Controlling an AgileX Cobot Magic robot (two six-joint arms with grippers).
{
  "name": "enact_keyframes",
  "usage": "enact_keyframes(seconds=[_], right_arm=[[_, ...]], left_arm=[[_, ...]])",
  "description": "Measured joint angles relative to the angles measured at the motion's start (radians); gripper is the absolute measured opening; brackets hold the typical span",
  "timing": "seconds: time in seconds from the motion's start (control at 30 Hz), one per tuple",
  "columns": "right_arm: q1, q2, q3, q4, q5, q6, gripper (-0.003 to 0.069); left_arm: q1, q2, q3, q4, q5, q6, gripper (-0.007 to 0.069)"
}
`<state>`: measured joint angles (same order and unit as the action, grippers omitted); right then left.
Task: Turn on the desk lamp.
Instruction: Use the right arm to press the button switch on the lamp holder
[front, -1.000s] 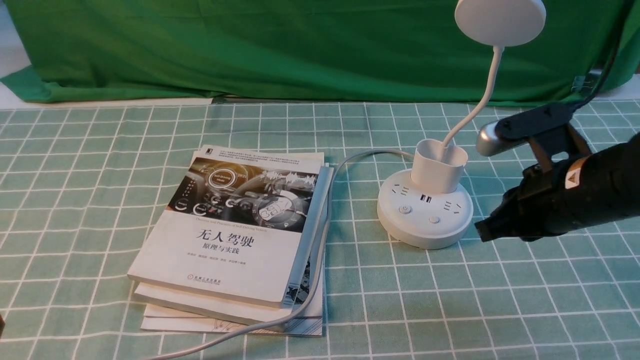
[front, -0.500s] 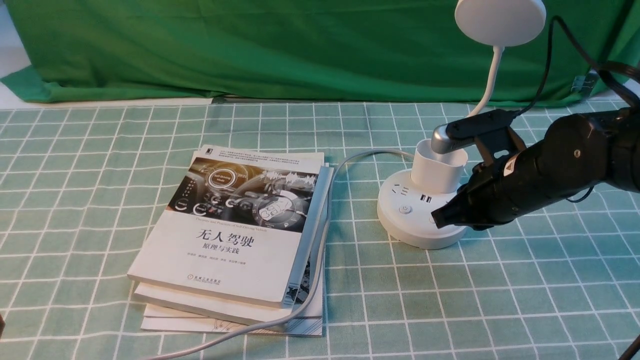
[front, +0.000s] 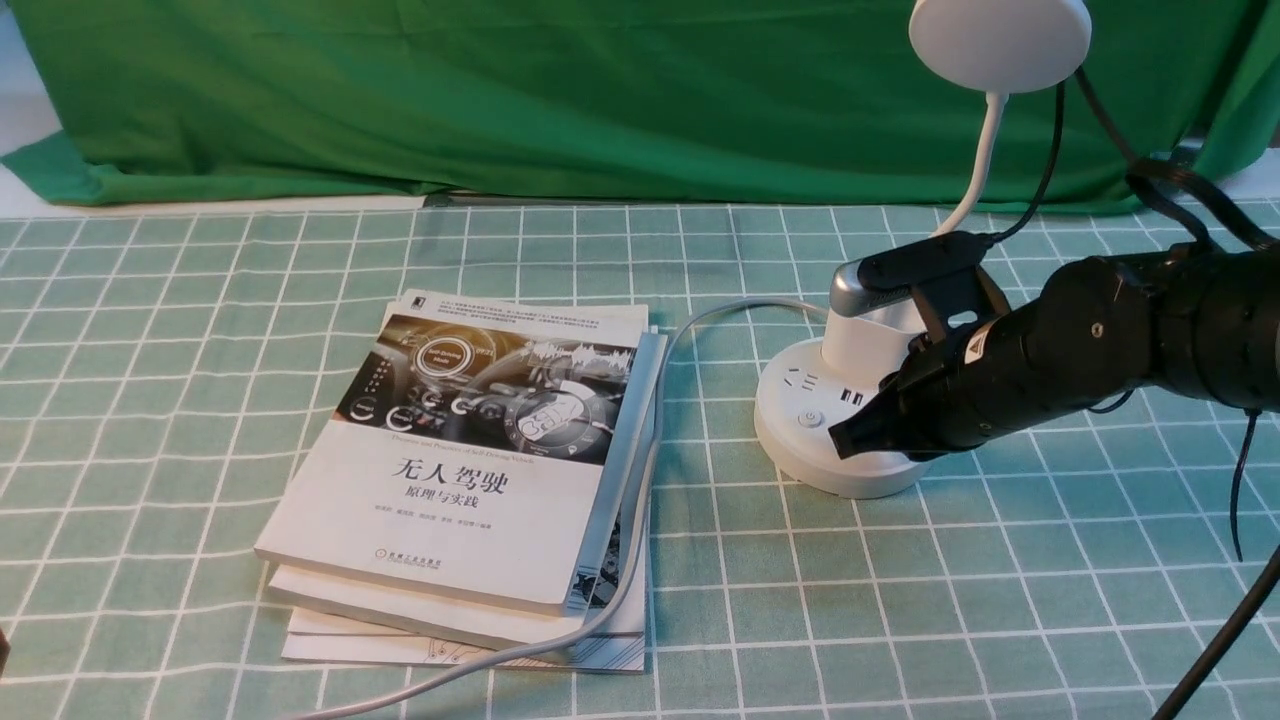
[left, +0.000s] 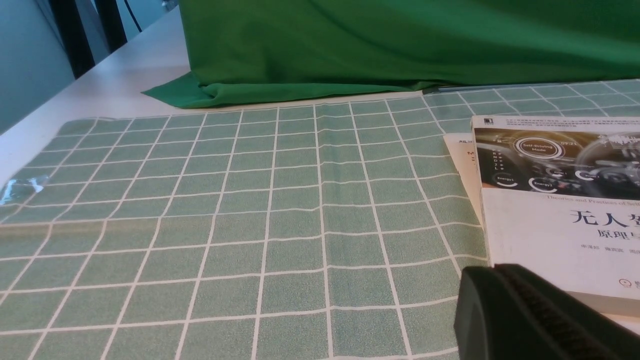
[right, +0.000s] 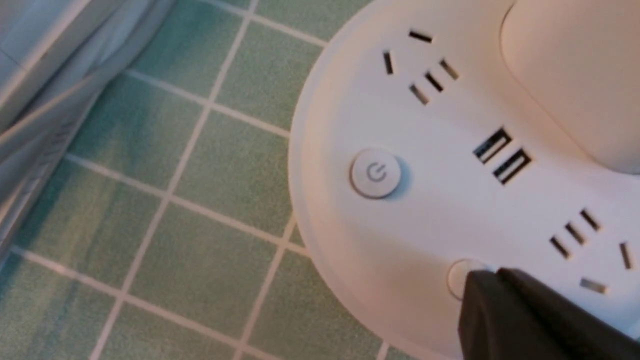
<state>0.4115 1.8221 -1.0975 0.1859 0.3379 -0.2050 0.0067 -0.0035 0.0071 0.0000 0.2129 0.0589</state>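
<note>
White desk lamp with round disc head (front: 795, 440), one in number, stands upright right of three stacked books (front: 460, 470) on green checked cloth (front: 900, 600); long axis vertical, two base buttons (front: 810, 419) facing the robot; black right gripper (front: 845, 440), closed and empty, covers the right-hand button (right: 457, 277)

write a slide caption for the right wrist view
Right hand tip at the desk lamp base's second button, beside the power-symbol button.

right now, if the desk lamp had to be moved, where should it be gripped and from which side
Probably the cup-shaped holder of the desk lamp, from the robot's right: it stands upright, while the gooseneck is thin and curved, the base wide and flat, and the cable leaves on its left.
</note>
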Motion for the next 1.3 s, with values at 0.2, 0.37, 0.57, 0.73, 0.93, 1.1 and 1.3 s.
enact_keyframes(seconds=[0.2,0.37,0.57,0.73,0.93,1.1,1.3], right_arm=[[0.0,0.002,0.0,0.001,-0.021,0.0,0.0027],[0.0,0.019,0.0,0.001,-0.025,0.0,0.0027],[0.0,0.028,-0.002,0.001,-0.025,0.0,0.0027],[0.0,0.032,-0.005,0.001,-0.023,0.0,0.0027],[0.0,0.052,-0.017,0.001,-0.02,0.0,0.0027],[0.0,0.066,-0.024,0.004,-0.013,0.0,0.0027],[0.0,0.057,-0.028,0.004,-0.006,0.0,0.0027]], left_arm=[[0.0,0.0,0.0,0.0,0.0,0.0,0.0021],[0.0,0.0,0.0,0.0,0.0,0.0,0.0021],[0.0,0.0,0.0,0.0,0.0,0.0,0.0021],[0.0,0.0,0.0,0.0,0.0,0.0,0.0021],[0.0,0.0,0.0,0.0,0.0,0.0,0.0021],[0.0,0.0,0.0,0.0,0.0,0.0,0.0021],[0.0,0.0,0.0,0.0,0.0,0.0,0.0021]])
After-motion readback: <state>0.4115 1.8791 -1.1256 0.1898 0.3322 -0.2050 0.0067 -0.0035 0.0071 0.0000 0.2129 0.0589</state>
